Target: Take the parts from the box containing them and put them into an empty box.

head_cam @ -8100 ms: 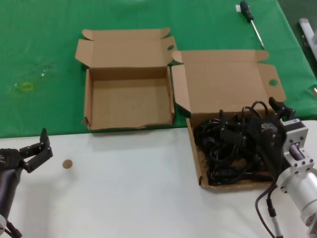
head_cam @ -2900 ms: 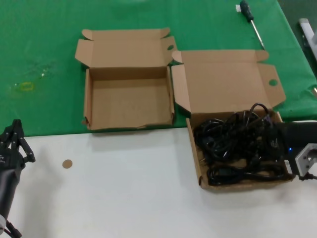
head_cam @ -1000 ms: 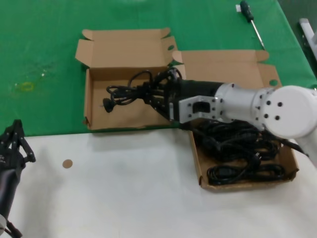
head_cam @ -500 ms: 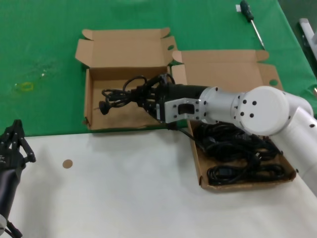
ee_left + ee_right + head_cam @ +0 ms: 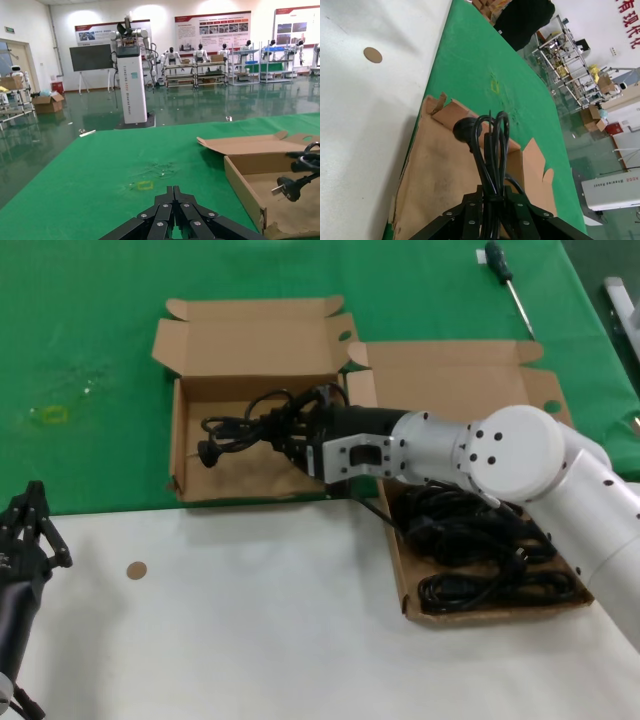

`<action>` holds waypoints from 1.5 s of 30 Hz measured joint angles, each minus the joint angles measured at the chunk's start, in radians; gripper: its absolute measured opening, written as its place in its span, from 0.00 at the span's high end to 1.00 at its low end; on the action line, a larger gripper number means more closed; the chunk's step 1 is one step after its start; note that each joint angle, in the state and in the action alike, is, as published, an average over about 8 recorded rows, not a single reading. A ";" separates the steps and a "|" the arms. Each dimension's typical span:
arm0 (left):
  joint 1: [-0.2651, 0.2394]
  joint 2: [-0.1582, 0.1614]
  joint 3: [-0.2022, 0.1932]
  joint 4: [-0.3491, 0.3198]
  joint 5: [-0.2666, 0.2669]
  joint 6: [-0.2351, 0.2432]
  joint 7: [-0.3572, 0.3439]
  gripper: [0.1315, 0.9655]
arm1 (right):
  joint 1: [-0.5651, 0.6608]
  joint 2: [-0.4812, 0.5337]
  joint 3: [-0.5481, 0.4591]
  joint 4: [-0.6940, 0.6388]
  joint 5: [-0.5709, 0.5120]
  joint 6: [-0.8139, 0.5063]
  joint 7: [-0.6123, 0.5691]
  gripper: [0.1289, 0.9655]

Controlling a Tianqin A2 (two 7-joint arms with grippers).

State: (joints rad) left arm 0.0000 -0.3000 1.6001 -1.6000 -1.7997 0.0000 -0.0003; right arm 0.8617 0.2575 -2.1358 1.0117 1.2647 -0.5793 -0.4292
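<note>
My right gripper (image 5: 292, 432) is shut on a bundled black power cord (image 5: 245, 426) and holds it above the tray of the narrower brown box (image 5: 188, 478). In the right wrist view the cord (image 5: 490, 145) runs out from between the jaws over that box's tray (image 5: 432, 185), its plug (image 5: 464, 129) at the far end. Several more black cords (image 5: 470, 540) lie tangled in the wider brown box (image 5: 455, 405) at the right. My left gripper (image 5: 30, 522) is shut and empty at the table's left edge; it also shows in the left wrist view (image 5: 173, 191).
A black-handled screwdriver (image 5: 508, 285) lies on the green cloth (image 5: 80, 330) at the far right back. A small brown disc (image 5: 135, 569) lies on the white table (image 5: 250, 630). The wider box's lid stands open behind my right arm.
My right gripper has carried the cord bundle from the wider box over to the narrower box's tray. The left arm has not moved.
</note>
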 joint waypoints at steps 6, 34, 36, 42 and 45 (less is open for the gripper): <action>0.000 0.000 0.000 0.000 0.000 0.000 0.000 0.98 | 0.015 -0.017 0.001 -0.048 0.028 0.008 -0.051 0.88; 0.000 0.000 0.000 0.000 0.000 0.000 0.000 0.98 | -0.001 0.020 0.012 0.036 0.068 -0.010 -0.057 0.41; 0.000 0.000 0.000 0.000 0.000 0.000 0.000 0.98 | -0.005 0.025 0.014 0.049 0.071 -0.012 -0.056 0.35; 0.000 0.000 0.000 0.000 0.000 0.000 0.000 0.97 | -0.011 0.029 0.017 0.060 0.076 -0.013 -0.055 0.18; 0.000 0.000 0.000 0.000 0.000 0.000 0.000 0.97 | -0.020 0.029 0.023 0.066 0.081 -0.007 -0.050 0.15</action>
State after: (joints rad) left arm 0.0000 -0.3000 1.6001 -1.6000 -1.7997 0.0000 -0.0003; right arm 0.8416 0.2864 -2.1131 1.0781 1.3461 -0.5863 -0.4796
